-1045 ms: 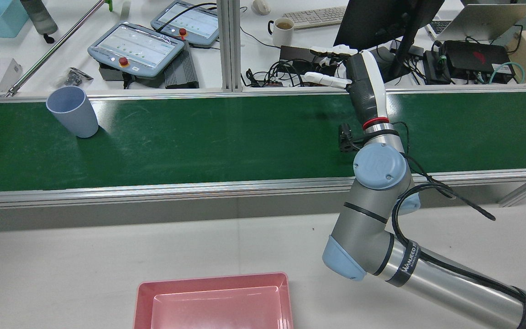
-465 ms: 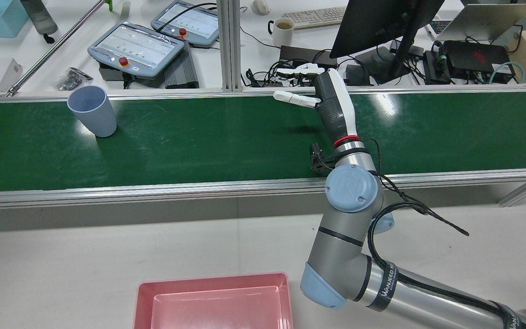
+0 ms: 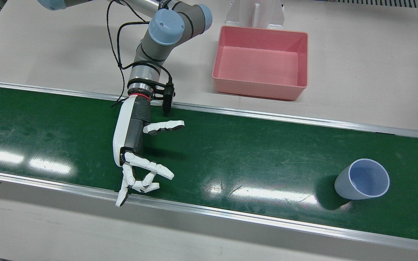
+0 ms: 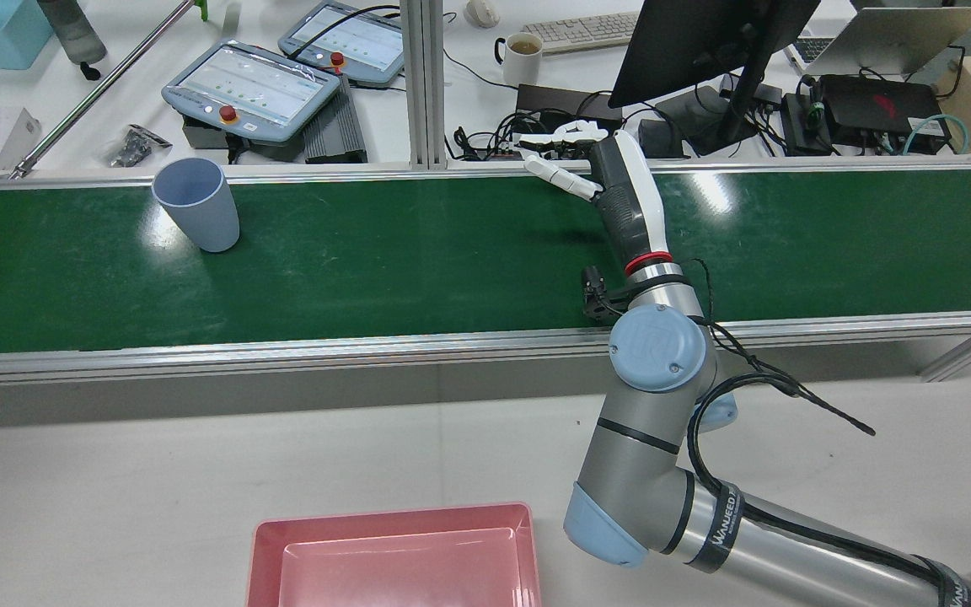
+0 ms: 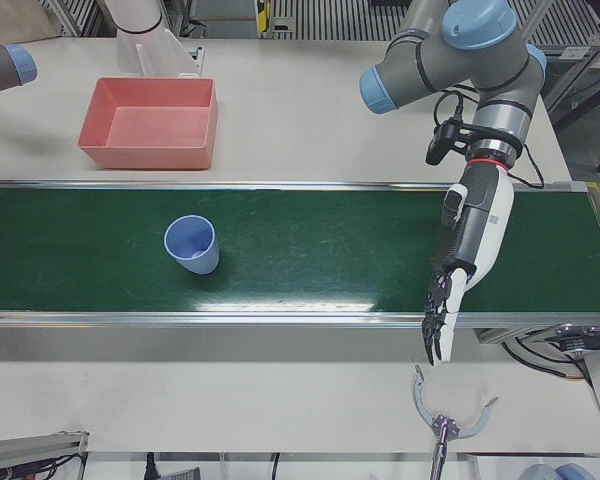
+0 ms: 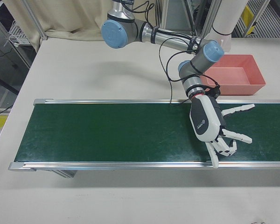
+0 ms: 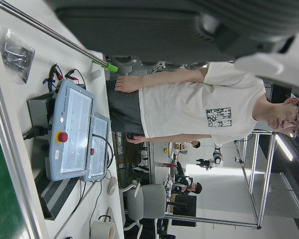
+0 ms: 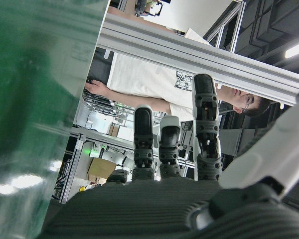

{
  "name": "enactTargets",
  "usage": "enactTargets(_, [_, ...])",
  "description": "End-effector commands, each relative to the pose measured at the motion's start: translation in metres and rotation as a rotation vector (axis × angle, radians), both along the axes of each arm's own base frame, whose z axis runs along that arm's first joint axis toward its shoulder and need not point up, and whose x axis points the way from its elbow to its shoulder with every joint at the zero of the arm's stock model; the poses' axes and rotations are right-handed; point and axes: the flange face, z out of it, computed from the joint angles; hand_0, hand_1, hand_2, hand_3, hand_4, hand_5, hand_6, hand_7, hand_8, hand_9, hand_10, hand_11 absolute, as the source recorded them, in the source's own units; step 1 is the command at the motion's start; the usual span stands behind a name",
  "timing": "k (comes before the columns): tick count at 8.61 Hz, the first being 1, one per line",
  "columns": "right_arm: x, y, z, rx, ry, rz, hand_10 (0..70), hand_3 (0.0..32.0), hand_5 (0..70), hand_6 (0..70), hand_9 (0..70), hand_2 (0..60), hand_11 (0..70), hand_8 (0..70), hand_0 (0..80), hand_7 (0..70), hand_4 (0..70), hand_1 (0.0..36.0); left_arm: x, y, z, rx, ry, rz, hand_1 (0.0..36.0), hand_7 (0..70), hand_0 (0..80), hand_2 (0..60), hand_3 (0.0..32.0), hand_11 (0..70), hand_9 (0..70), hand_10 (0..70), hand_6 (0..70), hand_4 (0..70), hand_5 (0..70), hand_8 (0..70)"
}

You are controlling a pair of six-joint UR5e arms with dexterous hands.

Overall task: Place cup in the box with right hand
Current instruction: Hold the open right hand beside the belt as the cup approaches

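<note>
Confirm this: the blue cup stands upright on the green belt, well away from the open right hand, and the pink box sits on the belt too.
Not quite. The pink box sits on the pale table beside the belt, not on it; the front view shows this. The rest holds: the blue cup stands upright on the belt, well away from the open right hand.

Cup on the belt, hand above it — box off it

We see the cup upright on the belt, well apart from our right hand; the box sits behind the belt — on the table.
</note>
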Motion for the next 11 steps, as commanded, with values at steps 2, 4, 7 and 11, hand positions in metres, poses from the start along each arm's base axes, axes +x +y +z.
enactTargets(2, [0.015, -0.006, 0.017, -0.007, 0.001, 0.013, 1.4, 0.0, 1.0, 28.7, 47.5, 10.0, 1.4, 24.5, 37.5, 70.0, 37.3, 4.7, 0.0, 0.0, 0.0, 0.0, 0.0, 0.001, 0.0, 0.0, 0.0, 0.0, 0.0, 0.0, 0.0, 0.0, 0.0, 0.0, 0.0, 0.0])
enactTargets(4, [0.015, -0.006, 0.019, -0.01, -0.041, 0.008, 1.5, 0.0, 0.7, 28.4, 48.3, 7.2, 1.4, 25.0, 32.9, 70.0, 36.5, 2.9, 0.0, 0.0, 0.0, 0.0, 0.0, -0.001, 0.0, 0.0, 0.0, 0.0, 0.0, 0.0, 0.0, 0.0, 0.0, 0.0, 0.0, 0.0])
enactTargets(7, [0.015, -0.006, 0.025, -0.015, -0.061, 0.0, 2.2, 0.0, 0.6, 28.5, 47.5, 7.6, 2.5, 24.3, 30.2, 70.0, 35.1, 2.6, 0.0, 0.0, 0.0, 0.001, 0.0, 0.001, 0.0, 0.0, 0.0, 0.0, 0.0, 0.0, 0.0, 0.0, 0.0, 0.0, 0.0, 0.0])
enactTargets(11, [0.014, -0.004, 0.026, -0.02, -0.056, -0.007, 1.8, 0.0, 0.3, 28.4, 46.6, 7.6, 1.8, 23.6, 33.2, 70.0, 41.1, 2.8, 0.0, 0.0, 0.0, 0.0, 0.0, 0.001, 0.0, 0.0, 0.0, 0.0, 0.0, 0.0, 0.0, 0.0, 0.0, 0.0, 0.0, 0.0])
